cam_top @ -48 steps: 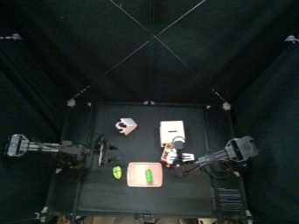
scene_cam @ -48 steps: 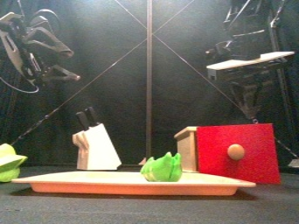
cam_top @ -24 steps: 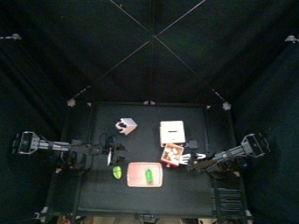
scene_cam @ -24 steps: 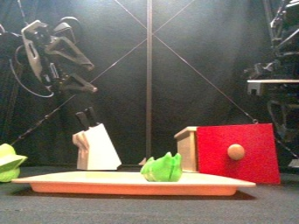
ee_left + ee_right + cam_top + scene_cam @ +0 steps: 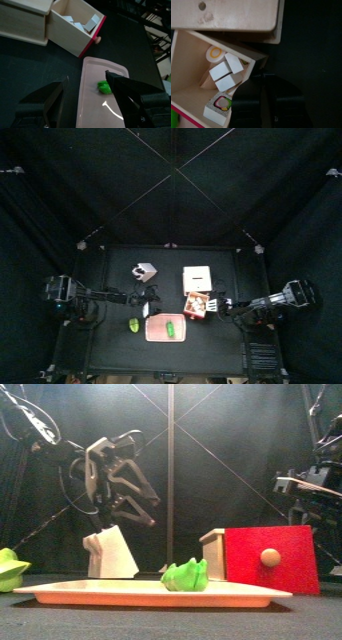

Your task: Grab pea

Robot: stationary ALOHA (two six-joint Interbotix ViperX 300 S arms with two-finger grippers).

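Observation:
The pea [image 5: 171,328] is a small mid-green pod lying on the pink tray [image 5: 156,319] near the table's front. It also shows in the front view as the pea [image 5: 186,574] on the tray [image 5: 80,592], and in the left wrist view as the pea [image 5: 105,87]. My left gripper [image 5: 134,302] hangs above the table just behind the tray's left end. Its jaws are open and empty in the left wrist view, where the left gripper [image 5: 87,78] looks down on the tray [image 5: 100,107]. My right gripper [image 5: 221,309] hovers by the open drawer, closed, holding nothing.
A brighter yellow-green item [image 5: 134,325] lies left of the tray. A white knife block [image 5: 143,273] stands behind. The wooden box [image 5: 198,277] has its red-fronted drawer [image 5: 274,559] pulled out, with several small toy pieces [image 5: 226,70] inside.
My left arm has swung from the table's left edge toward the middle, closer to the tray. The right arm has drawn back a little to the right.

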